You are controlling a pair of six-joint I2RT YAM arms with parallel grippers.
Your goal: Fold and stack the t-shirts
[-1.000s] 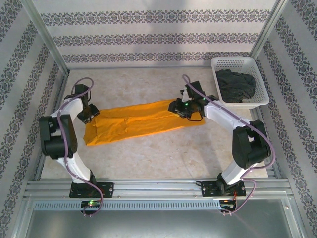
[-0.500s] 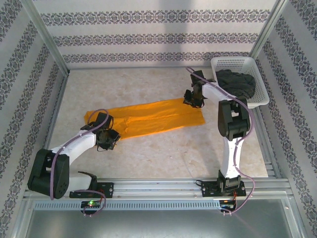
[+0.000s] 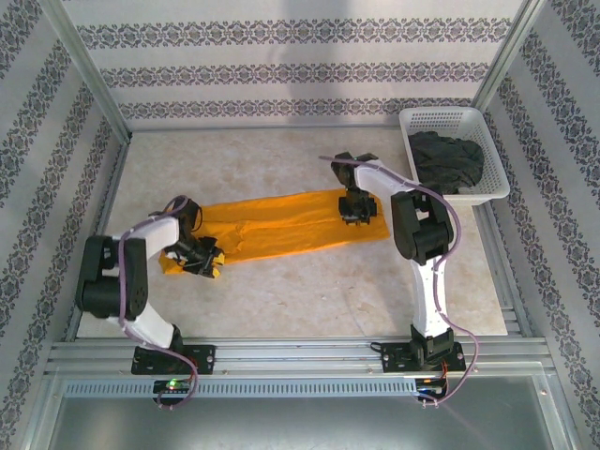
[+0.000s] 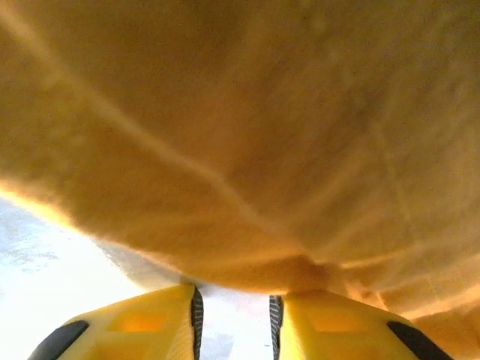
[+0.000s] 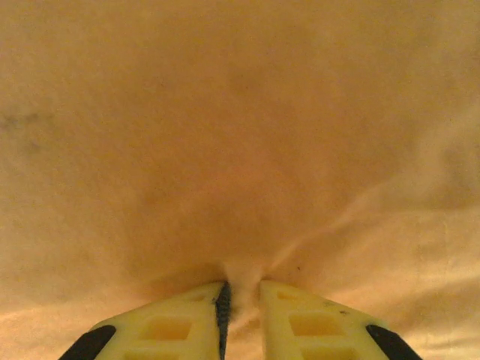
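Inside the white basket point(image 3: 439, 119) lies the charcoal t-shirt point(image 3: 448, 161) — crumpled.

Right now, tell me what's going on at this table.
Two arms are working on the orange t-shirt, which lies as a long strip across the table. The right gripper is over its right end; in the right wrist view cloth lies beneath partly open fingers. The left gripper is at the left end, at the cloth's front edge, its grip unclear. The grey t-shirt sits crumpled in the white basket, untouched.
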